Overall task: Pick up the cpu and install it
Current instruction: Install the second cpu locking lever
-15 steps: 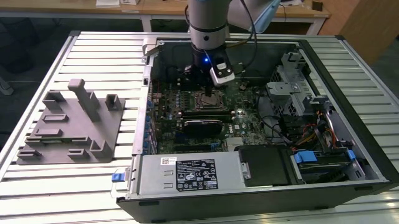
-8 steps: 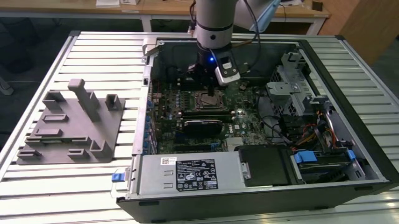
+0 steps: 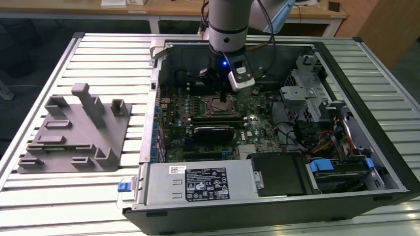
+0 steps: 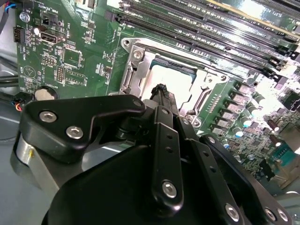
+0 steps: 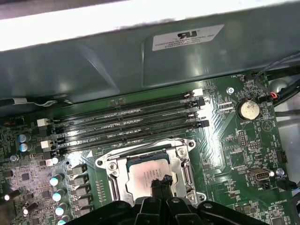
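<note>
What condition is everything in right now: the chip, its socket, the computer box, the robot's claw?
Silver-grey square cpu: seated flat in its socket.
Metal socket frame: around the cpu.
Black computer case: lying flat, side open.
Black memory slots: all but one empty.
Black gripper: fingertips together, just above the cpu.
Grey plastic block: on the table, beside the case.

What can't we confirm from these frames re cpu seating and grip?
- cpu near edge: in both wrist views the gripper covers it, so full seating in the socket is unclear.
- Finger contact with the cpu: the tips overlap it, touching or just above cannot be told.
- Exterior view: the gripper and arm block the socket's far side.
</note>
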Controlling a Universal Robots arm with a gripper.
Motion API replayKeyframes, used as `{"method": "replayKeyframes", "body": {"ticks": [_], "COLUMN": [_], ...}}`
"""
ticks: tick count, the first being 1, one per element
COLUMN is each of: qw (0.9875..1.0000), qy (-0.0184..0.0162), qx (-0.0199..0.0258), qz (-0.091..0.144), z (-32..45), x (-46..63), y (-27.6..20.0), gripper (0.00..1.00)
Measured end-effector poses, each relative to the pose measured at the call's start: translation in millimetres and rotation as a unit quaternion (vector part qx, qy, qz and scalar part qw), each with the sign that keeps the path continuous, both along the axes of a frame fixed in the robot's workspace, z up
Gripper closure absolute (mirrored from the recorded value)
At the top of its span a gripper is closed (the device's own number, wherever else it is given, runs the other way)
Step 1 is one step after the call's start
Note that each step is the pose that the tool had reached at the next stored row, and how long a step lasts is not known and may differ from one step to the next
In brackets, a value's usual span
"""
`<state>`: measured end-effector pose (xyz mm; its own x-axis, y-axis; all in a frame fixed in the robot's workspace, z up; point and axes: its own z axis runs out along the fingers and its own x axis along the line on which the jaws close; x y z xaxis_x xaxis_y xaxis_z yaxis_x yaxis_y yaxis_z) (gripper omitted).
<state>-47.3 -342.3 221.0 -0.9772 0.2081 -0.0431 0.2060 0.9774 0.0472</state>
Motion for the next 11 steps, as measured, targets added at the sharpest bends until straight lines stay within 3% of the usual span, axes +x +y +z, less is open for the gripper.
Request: {"method": "replayKeyframes", "body": {"ticks": [11], "qw": [1.0], "qy": [0.0], "qx": [0.0], "qz": [0.0], "z": [4.3], "x": [0.0], "y": [-0.3], "gripper": [0.89]}}
